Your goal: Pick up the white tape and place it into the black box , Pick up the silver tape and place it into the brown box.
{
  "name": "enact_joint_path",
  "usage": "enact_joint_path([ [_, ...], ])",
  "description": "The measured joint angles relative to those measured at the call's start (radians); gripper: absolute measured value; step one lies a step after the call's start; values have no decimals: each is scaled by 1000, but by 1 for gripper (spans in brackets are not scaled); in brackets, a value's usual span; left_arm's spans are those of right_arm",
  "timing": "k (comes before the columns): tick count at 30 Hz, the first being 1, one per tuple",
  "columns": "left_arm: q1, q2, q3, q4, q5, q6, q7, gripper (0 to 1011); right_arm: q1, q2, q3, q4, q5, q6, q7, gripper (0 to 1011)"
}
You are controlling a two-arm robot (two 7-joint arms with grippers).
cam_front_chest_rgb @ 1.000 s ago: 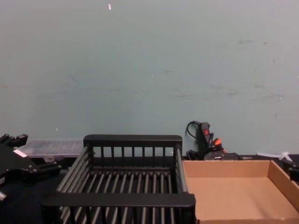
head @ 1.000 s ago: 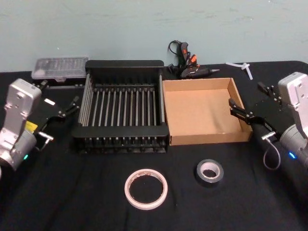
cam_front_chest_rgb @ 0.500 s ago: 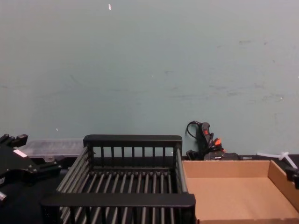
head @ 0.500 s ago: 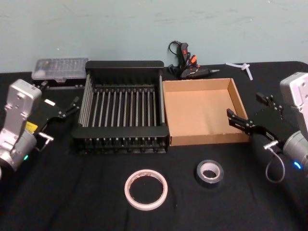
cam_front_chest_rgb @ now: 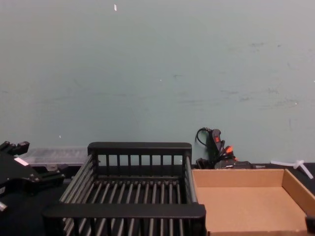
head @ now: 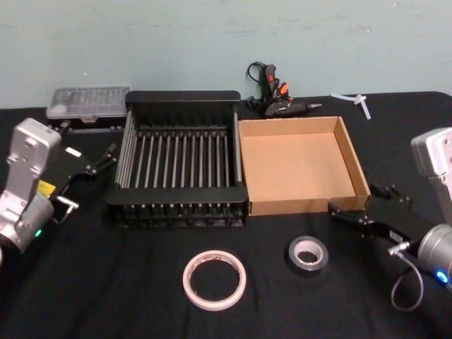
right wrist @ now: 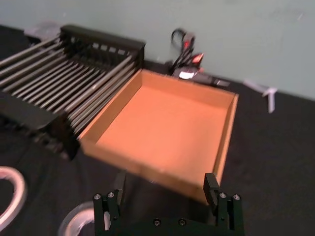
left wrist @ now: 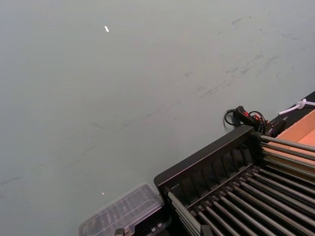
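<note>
The white tape point(head: 214, 279) lies flat on the black cloth near the front, and its edge shows in the right wrist view point(right wrist: 7, 196). To its right lies the silver tape point(head: 307, 254) point(right wrist: 78, 223). Behind them the black box point(head: 183, 97) point(cam_front_chest_rgb: 140, 147) and the brown box point(head: 296, 206) point(right wrist: 167, 123) point(cam_front_chest_rgb: 246, 196) stand side by side, nothing inside either. My right gripper point(head: 364, 201) point(right wrist: 165, 196) hangs open at the brown box's front right corner, just right of the silver tape. My left gripper point(head: 101, 159) point(cam_front_chest_rgb: 34, 167) rests open to the left of the black box.
A clear plastic case point(head: 88, 101) point(left wrist: 123, 214) sits behind the black box's left corner. A black and orange glue gun point(head: 272, 92) point(cam_front_chest_rgb: 216, 147) and a white plastic piece point(head: 360, 100) lie by the teal wall behind the brown box.
My right gripper has come forward and down from beside the brown box's right wall to its front right corner, closer to the silver tape. The left arm has not moved.
</note>
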Motion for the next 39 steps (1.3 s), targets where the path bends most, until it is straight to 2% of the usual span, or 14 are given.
enact_joint_path([
  [4, 0, 0, 0, 0, 0, 0, 0, 1001, -19, -1, 2, -24, 13, 60, 14, 1002],
  [18, 0, 0, 0, 0, 0, 0, 0, 1001, -25, -17, -22, -39, 2, 188, 39, 1002],
  [26, 0, 0, 0, 0, 0, 0, 0, 1001, -19, -30, -25, -29, -14, 225, 50, 1002],
  [39, 0, 0, 0, 0, 0, 0, 0, 1001, 8, -67, -28, 5, -41, 246, 70, 1002],
])
